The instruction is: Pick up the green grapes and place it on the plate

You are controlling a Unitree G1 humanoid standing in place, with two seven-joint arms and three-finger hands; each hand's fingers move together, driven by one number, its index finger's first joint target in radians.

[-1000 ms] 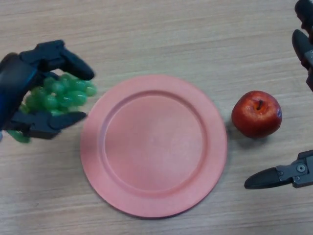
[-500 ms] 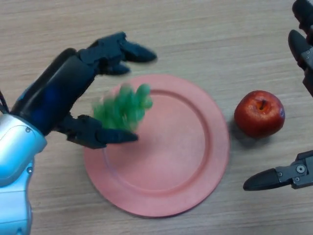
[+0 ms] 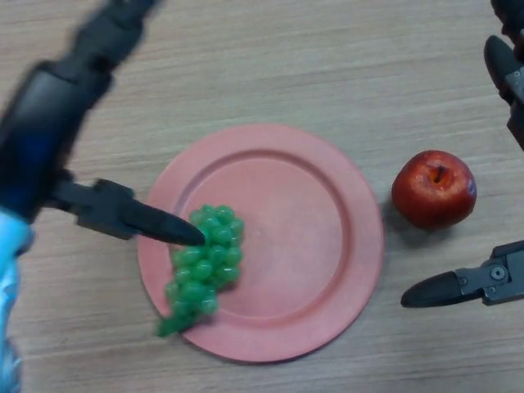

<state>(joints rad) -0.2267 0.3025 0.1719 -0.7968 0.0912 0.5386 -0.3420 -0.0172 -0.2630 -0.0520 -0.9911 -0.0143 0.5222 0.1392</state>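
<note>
Now grapes [image 3: 203, 266] lie on left part of plate [image 3: 327, 270], stem end over rim. Left hand [image 3: 123, 214] spread wide, holding nothing, one finger tip touching bunch. Right hand [image 3: 483, 282] idle near apple [image 3: 434, 188], fingers straight. Advice: lift left hand straight up, not drag bunch off rim.

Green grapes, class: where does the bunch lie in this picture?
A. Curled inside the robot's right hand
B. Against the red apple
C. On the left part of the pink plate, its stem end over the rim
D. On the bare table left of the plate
C: the green grapes rest on the left part of the pink plate, the stem end over the rim, apart from the apple.
</note>
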